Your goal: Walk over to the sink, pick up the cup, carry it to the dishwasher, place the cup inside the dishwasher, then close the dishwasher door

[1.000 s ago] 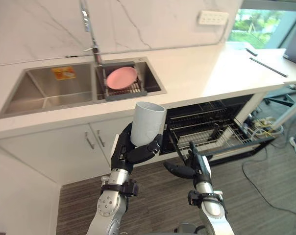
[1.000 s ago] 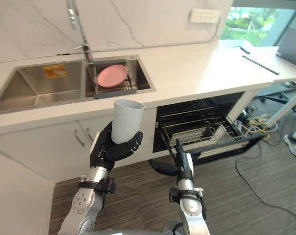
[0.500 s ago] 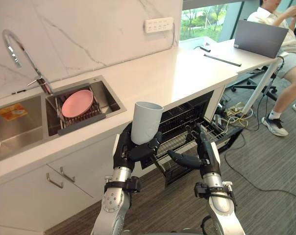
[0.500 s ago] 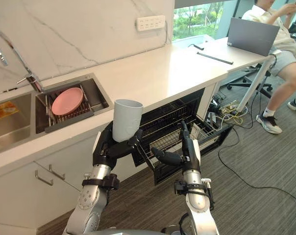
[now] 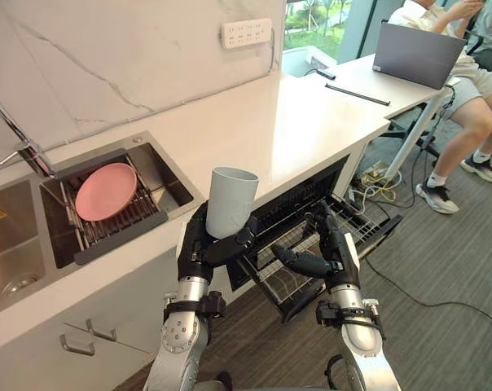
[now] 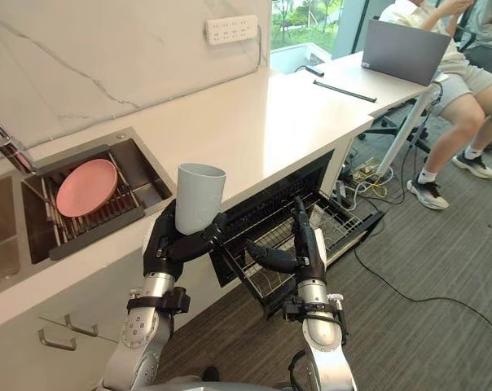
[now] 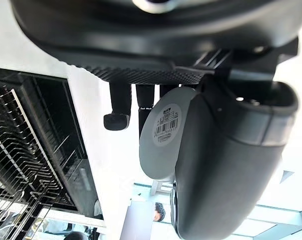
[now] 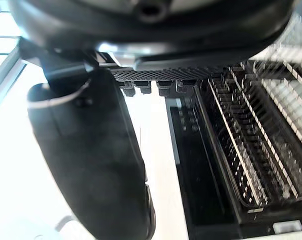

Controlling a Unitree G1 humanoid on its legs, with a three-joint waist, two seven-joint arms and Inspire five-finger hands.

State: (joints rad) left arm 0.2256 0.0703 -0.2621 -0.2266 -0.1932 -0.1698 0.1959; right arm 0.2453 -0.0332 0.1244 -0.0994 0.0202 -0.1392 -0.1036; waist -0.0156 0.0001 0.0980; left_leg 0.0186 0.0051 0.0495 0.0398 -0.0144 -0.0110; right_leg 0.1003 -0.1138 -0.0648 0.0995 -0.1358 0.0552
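A tall pale grey cup (image 5: 230, 201) stands upright in my left hand (image 5: 204, 248), whose fingers and thumb curl round its lower half. The cup's base with a sticker (image 7: 163, 131) shows between the thumb and fingers in the left wrist view. Behind and to the right, the dishwasher (image 5: 309, 199) under the white counter has its door down and its wire rack (image 5: 301, 259) pulled out. My right hand (image 5: 321, 254) hovers open over the rack, fingers straight, thumb pointing left. The rack's wires (image 8: 251, 150) lie just past the right hand's fingers.
A double sink (image 5: 14, 252) at the left holds a pink plate (image 5: 106, 191) on a drain rack. A white counter (image 5: 262, 130) runs to a desk with a laptop (image 5: 415, 55). A seated person (image 5: 466, 90) and floor cables (image 5: 376, 183) are at the right.
The camera has swung further right and down: the sink slid left and the dishwasher came nearer the middle. Both hands keep their pose, the cup still held in the left.
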